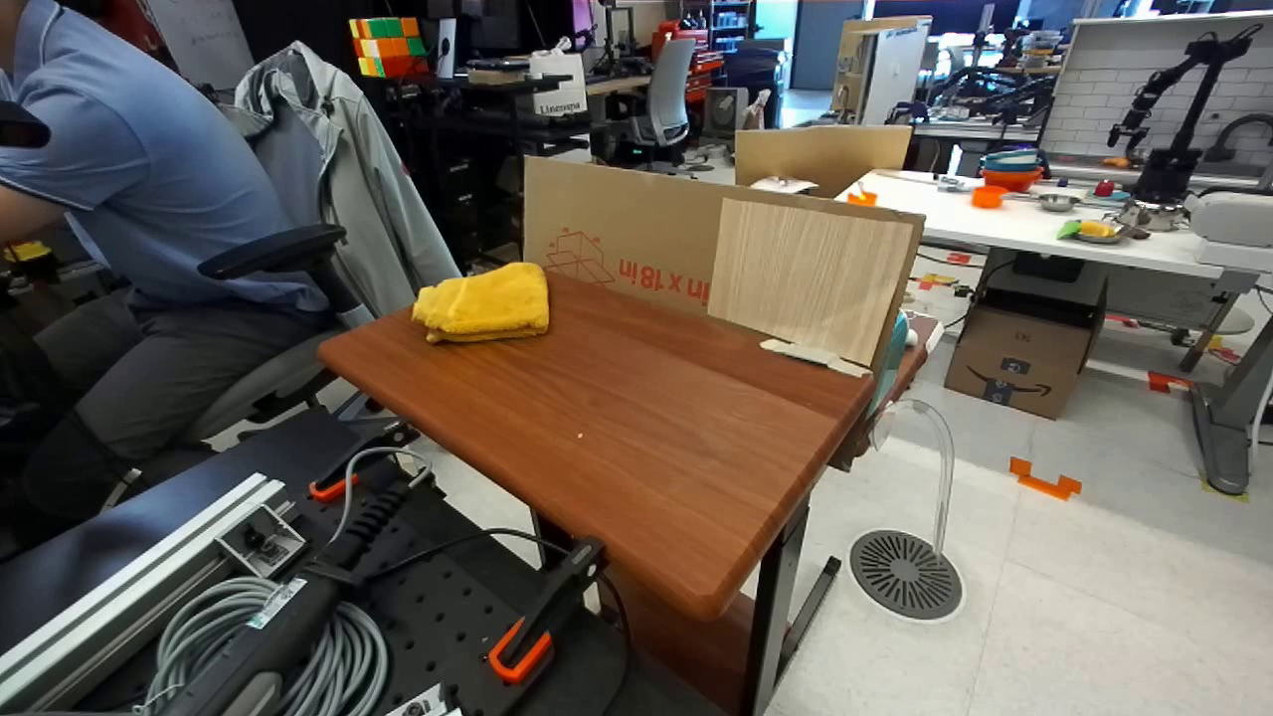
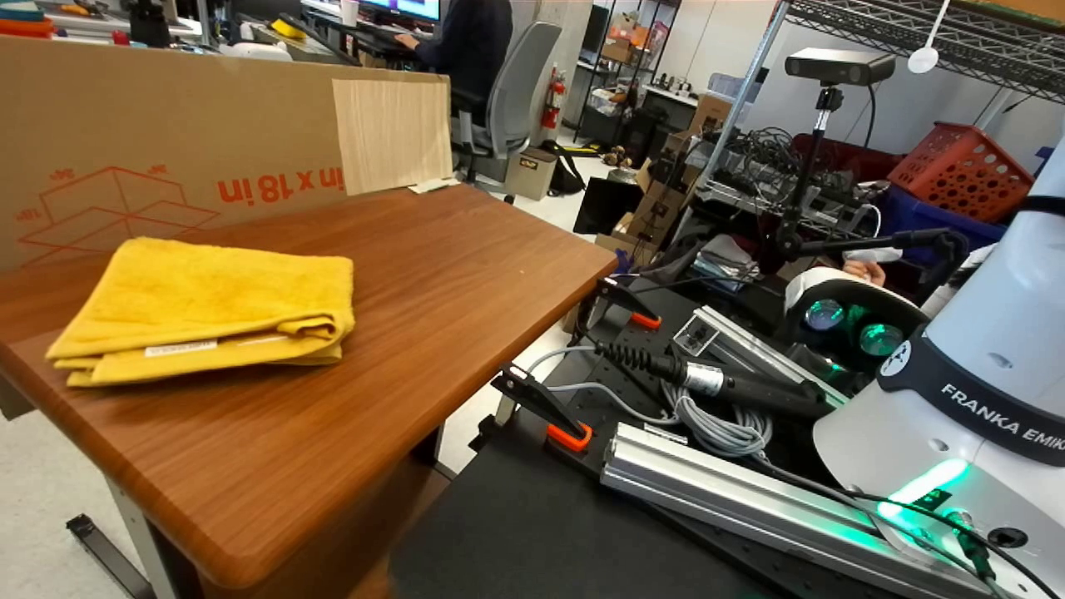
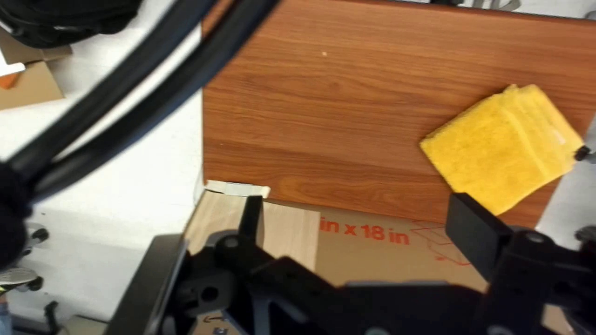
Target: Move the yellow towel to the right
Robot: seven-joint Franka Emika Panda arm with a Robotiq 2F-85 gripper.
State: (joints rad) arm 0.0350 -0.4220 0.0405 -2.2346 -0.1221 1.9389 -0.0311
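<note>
1. In the wrist view my fingers [image 3: 476, 236] are spread wide, with nothing pinched between them.
2. The yellow towel [image 2: 208, 304] lies folded on the brown tabletop [image 2: 441, 291], a white label [image 2: 180, 349] on its edge. In both exterior views it sits toward the left end; the wrist view, seemingly turned about, shows it toward the right.
3. I don't appear to be touching it: neither exterior view shows my gripper [image 3: 357, 209] at all, so I judge that I hang well above.
4. Done so far, by my reading: none of the carrying. I take the goal to be the stretch of tabletop on the side of the pale wood-grain panel [image 1: 811, 278], which is set against the cardboard sheet [image 1: 622, 229].
5. Left for me: line up over the towel, descend, pinch, lift, carry right, lower and let go.
</note>
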